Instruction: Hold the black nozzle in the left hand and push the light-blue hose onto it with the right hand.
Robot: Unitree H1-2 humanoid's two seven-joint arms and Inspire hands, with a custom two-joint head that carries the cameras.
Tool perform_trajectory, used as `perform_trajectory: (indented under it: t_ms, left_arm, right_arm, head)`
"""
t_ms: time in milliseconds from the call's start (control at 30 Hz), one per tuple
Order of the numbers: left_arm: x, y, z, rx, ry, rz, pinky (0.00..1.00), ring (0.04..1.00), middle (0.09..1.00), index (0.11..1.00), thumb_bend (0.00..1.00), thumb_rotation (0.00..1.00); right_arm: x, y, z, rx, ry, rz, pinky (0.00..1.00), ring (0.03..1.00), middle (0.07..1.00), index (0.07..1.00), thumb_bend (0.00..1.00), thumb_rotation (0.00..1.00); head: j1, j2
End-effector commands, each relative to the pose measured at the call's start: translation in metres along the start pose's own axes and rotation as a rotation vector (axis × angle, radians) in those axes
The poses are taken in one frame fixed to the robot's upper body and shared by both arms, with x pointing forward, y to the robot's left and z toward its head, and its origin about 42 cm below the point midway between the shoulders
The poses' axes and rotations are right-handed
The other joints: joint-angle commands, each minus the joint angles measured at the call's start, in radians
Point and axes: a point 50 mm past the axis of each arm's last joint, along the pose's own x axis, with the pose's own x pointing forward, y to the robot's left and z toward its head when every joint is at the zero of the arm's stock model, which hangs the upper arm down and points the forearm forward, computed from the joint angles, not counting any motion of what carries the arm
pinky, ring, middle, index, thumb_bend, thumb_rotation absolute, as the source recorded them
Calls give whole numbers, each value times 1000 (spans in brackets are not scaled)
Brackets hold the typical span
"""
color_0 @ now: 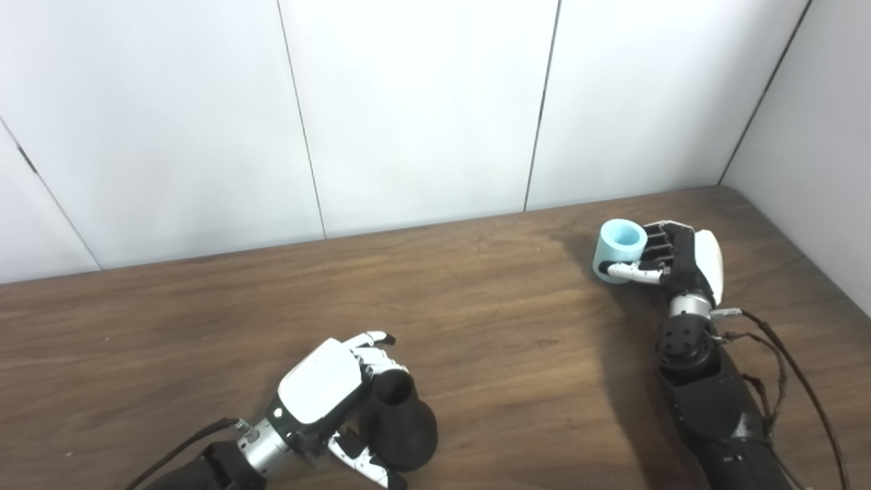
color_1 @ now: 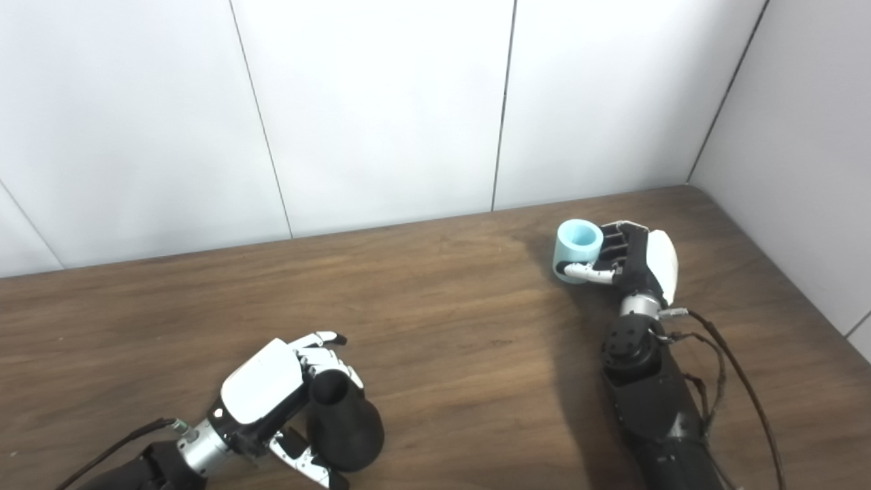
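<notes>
The black nozzle (color_0: 398,423) stands on the table at the lower left, wide bulb at the bottom and narrow neck pointing up. My left hand (color_0: 326,398) is wrapped around it, fingers behind the neck and thumb in front of the bulb. At the right rear, the light-blue hose (color_0: 618,249) is a short open tube standing upright on the table. My right hand (color_0: 670,262) is closed on its right side, with the thumb across its lower front. The two objects are far apart.
The brown wooden table (color_0: 490,340) meets white wall panels at the back and a grey wall on the right. Loose cables (color_0: 782,367) run along the right forearm.
</notes>
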Motion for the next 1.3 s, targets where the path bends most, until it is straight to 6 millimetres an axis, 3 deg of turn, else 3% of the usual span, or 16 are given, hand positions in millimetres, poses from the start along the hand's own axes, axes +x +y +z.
perform_trajectory:
  t_ms: [0,133,567,733,1267]
  left_arm:
    - [-78,-74,30,-155,114,-171,802,532,468,457,501,0]
    - [-78,-73,30,-155,112,-174,800,532,468,457,501,0]
    - [-74,-71,35,-160,96,-172,768,532,464,463,501,0]
    - [-72,-77,35,-158,96,-180,795,533,463,466,501,0]
    - [-63,-81,32,-146,106,-187,831,525,465,467,502,0]
  right_arm:
    - [17,-18,25,27,-136,-66,398,462,501,474,528,0]
    - [16,-17,23,37,-133,-49,423,490,512,468,527,0]
    - [6,-20,28,99,-179,1,352,396,452,511,526,0]
    - [-7,-30,47,139,-171,43,351,397,444,522,524,0]
    - [-56,-51,116,231,-289,211,328,410,474,515,517,0]
  head:
    - [0,2]
    - [-1,4]
    - [26,24]
    - [70,43]
    - [83,48]
